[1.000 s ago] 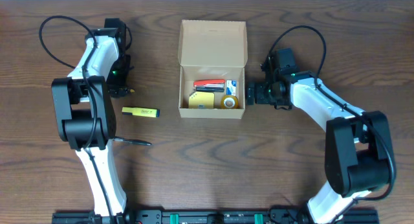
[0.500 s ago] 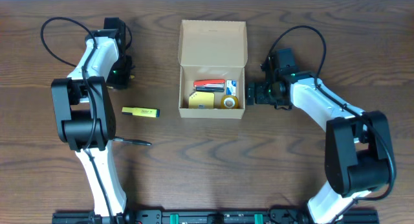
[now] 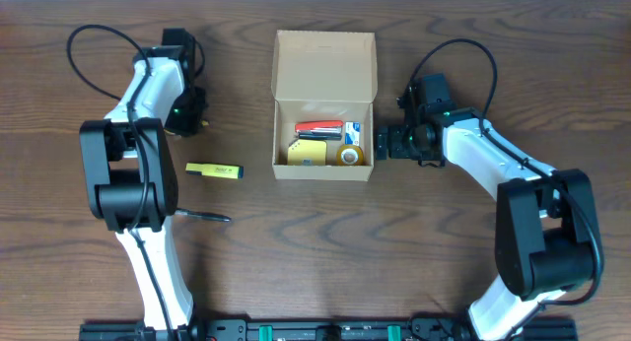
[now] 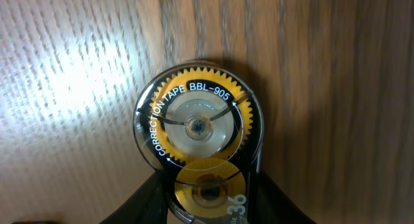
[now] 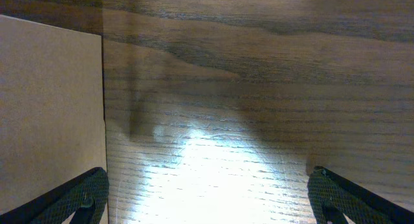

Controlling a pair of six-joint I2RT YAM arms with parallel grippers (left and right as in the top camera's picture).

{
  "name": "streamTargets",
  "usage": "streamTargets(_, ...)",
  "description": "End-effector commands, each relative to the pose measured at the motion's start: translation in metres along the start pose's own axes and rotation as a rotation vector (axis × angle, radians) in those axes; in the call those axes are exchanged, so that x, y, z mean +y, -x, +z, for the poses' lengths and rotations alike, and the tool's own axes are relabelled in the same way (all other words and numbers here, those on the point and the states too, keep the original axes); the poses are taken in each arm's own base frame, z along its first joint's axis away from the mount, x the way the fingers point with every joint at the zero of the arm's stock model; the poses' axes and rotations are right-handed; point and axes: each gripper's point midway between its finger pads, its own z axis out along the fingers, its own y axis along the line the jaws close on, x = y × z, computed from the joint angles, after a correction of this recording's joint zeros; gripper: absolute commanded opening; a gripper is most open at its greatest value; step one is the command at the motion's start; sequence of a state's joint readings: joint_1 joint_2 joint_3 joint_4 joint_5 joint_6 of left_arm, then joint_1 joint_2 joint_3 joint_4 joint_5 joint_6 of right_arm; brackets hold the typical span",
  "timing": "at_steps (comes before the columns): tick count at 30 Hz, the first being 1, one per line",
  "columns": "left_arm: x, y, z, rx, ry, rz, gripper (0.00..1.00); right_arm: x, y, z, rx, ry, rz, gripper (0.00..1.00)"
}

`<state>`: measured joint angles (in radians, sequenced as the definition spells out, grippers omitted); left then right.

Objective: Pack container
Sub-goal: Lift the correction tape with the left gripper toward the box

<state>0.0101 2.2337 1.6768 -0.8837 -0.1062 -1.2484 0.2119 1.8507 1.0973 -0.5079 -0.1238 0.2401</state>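
Your left claw [image 4: 208, 185] has its two dark fingers [image 4: 145, 201] pressed to either side of a round clear-plastic correction tape dispenser [image 4: 197, 127] with a yellow toothed wheel. It looks clamped on the dispenser, though only the finger ends show at the lower edge of the wrist view. The printed face of the dispenser is turned toward the wrist camera, and behind it is the dark wood bench [image 4: 323, 88]. Outward from this claw, toward the arm's base, a yellow highlighter pen [image 3: 214, 170] lies flat on the bench. Farther the same way lies a thin black pen [image 3: 202, 215]. Both are apart from the claw.

Your right claw [image 5: 207, 201] has its fingers [image 5: 84, 195] spread wide, with only bare bench between them. Just beside one finger stands the side wall of the small tan-brown cardboard box [image 5: 52, 120].

Seen from overhead, the box sits between your two claws, close by the right one and well apart from the left. Its hinged flap lid [image 3: 325, 65] is open on the side away from the arm bases. Inside lie a red flat item [image 3: 320, 127], a yellow item [image 3: 308, 152], a small roll of tape [image 3: 349, 156] and a blue-and-white piece [image 3: 353, 132].
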Motion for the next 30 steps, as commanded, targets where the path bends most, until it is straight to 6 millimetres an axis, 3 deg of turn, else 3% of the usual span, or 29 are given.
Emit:
streamTargets(1, 0.002, -0.004, -0.021, -0.048, -0.015, 0.149, 0.06, -0.002, -0.001, 0.0, 0.003, 0.001, -0.006, 0.99)
streamTargets(10, -0.026, -0.026, -0.107, -0.162, -0.216, 0.555, 0.06, -0.002, -0.001, 0.0, 0.003, 0.001, -0.006, 0.99)
streamTargets(17, -0.063, -0.07, -0.161, -0.324, -0.396, 1.037, 0.06, -0.002, -0.001, 0.0, 0.003, 0.001, -0.006, 0.99)
streamTargets(23, -0.076, -0.106, -0.175, -0.403, -0.457, 1.417, 0.06, -0.002, -0.001, 0.0, 0.003, 0.001, -0.006, 0.99)
streamTargets(30, -0.075, -0.142, -0.178, -0.387, -0.571, 1.847, 0.05, -0.002, -0.001, 0.0, 0.003, 0.001, -0.006, 0.99)
